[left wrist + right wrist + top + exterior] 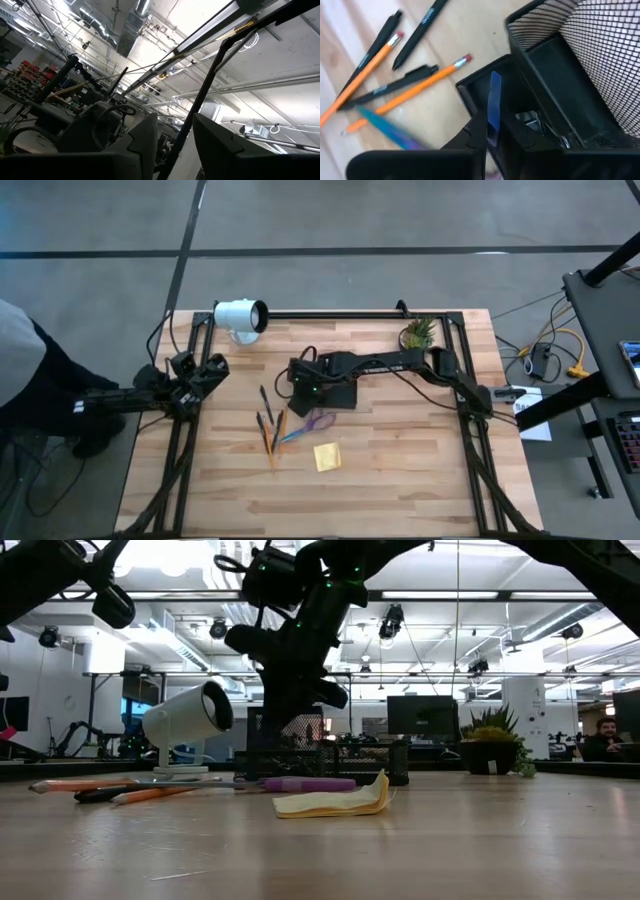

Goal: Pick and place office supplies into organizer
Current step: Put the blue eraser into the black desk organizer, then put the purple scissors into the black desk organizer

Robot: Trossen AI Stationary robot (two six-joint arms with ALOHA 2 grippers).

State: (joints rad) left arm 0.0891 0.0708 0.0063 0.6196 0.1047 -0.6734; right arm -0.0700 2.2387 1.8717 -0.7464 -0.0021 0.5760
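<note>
My right gripper (303, 380) (492, 131) hangs over the organizer (330, 388) (570, 75), a dark mesh tray with a solid black compartment, and is shut on a thin blue object (494, 100). On the table near the organizer lie two orange pencils (410, 87) (272, 430), several black pens (417, 32), purple-handled scissors with bluish blades (316, 421) (385, 127) (305, 783), and a yellow sticky-note pad (327, 457) (335, 802). My left gripper (190, 375) (175, 145) waits at the table's left edge, open and pointing up at the ceiling. My right gripper pinches the blue object between its two fingers, coming from above and pointing down. The object's free length (494, 85) sticks out past the fingertips toward the organizer's black compartment (520, 95). Whether its tip touches the compartment floor, I cannot tell.
A white cylindrical lamp (240, 317) (190, 720) stands at the far left, and a small potted plant (418, 333) (490, 745) at the far right. The bare wooden table (400, 470) stretches toward the near edge. A black frame rail (330, 313) runs along the far edge.
</note>
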